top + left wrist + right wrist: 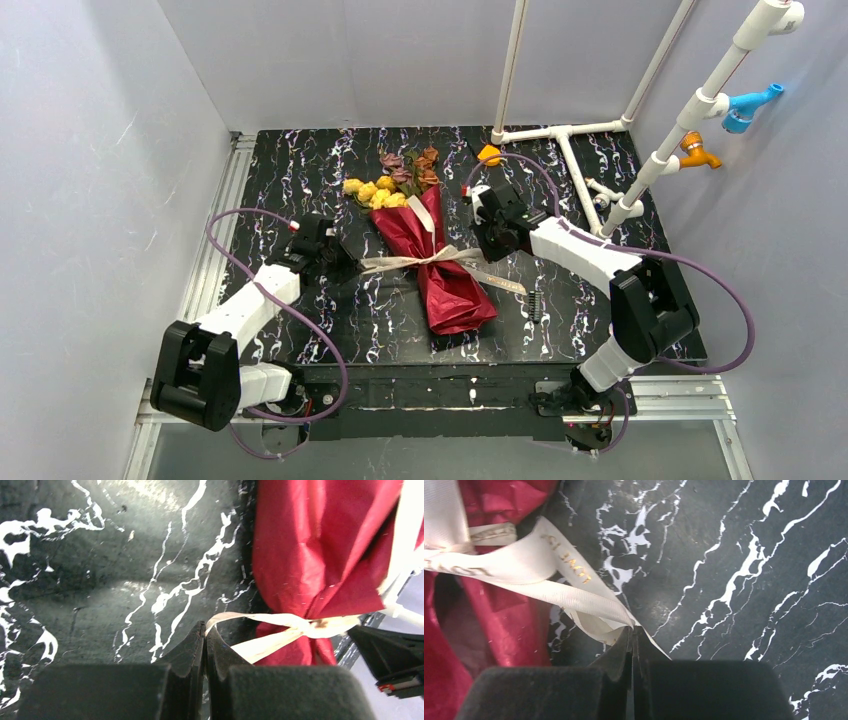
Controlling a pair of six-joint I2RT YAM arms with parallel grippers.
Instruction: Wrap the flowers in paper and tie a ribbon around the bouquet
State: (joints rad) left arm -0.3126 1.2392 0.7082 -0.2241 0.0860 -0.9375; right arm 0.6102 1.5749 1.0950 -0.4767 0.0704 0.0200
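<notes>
**Both grippers pinch ribbon loops, knot between them**

The left gripper [205, 630], jaws closed, pinches one loop of the ribbon [260, 617]. The right gripper [631, 632], also closed, pinches the other loop. In the top view the knot [437, 255] lies at 3 o'clock from the left gripper and at 9 o'clock from the right, which is nearer. The ribbon crosses the bouquet [445, 285], which lies on the counter [290, 165] along the 11-to-5 o'clock line, with the flowers [395, 180] at 11. Tightening probably calls for pulling the loops apart along 9–3.
</notes>
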